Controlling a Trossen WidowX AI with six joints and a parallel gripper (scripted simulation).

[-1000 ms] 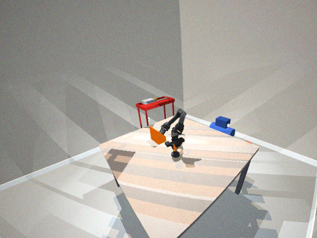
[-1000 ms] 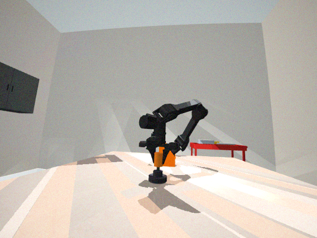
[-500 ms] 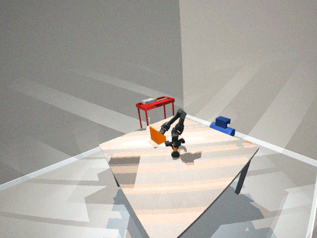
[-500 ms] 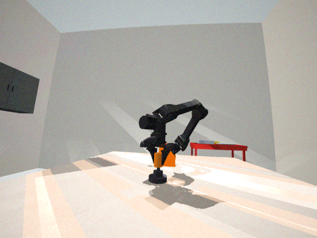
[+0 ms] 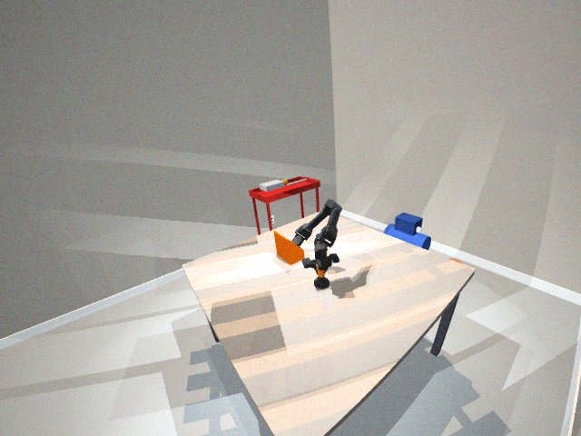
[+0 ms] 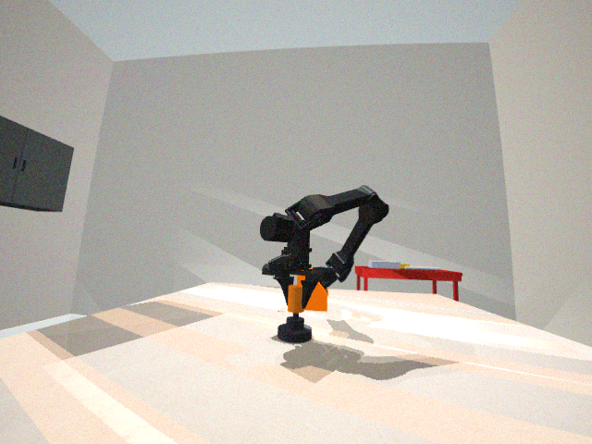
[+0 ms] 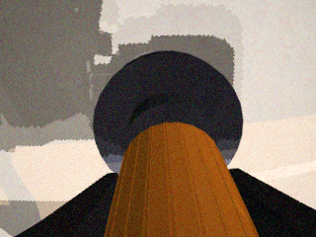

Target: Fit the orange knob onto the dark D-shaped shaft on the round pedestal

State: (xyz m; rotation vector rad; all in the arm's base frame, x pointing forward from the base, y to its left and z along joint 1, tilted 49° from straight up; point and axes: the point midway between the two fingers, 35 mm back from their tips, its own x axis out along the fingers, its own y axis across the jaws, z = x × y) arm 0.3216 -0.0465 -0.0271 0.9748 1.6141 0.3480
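Observation:
The orange knob [image 5: 320, 272] [image 6: 294, 299] [image 7: 173, 183] is upright between the fingers of my gripper [image 5: 320, 271] [image 6: 296, 302], which is shut on it. The dark round pedestal [image 5: 321, 283] [image 6: 294, 332] [image 7: 168, 74] stands on the table directly below the knob. In the exterior view a short dark piece of shaft shows between the knob's bottom and the pedestal's raised middle, so the knob sits above the pedestal. In the wrist view the knob covers the shaft. The flat sides of hole and shaft are hidden.
An orange panel [image 5: 288, 248] [image 6: 317, 298] stands on the wooden table [image 5: 328, 328] [image 6: 191, 373] behind the gripper, near the arm's base. A red stand [image 5: 284, 191] [image 6: 406, 274] and a blue machine [image 5: 407, 232] are beyond the table. Shadows lie around the pedestal.

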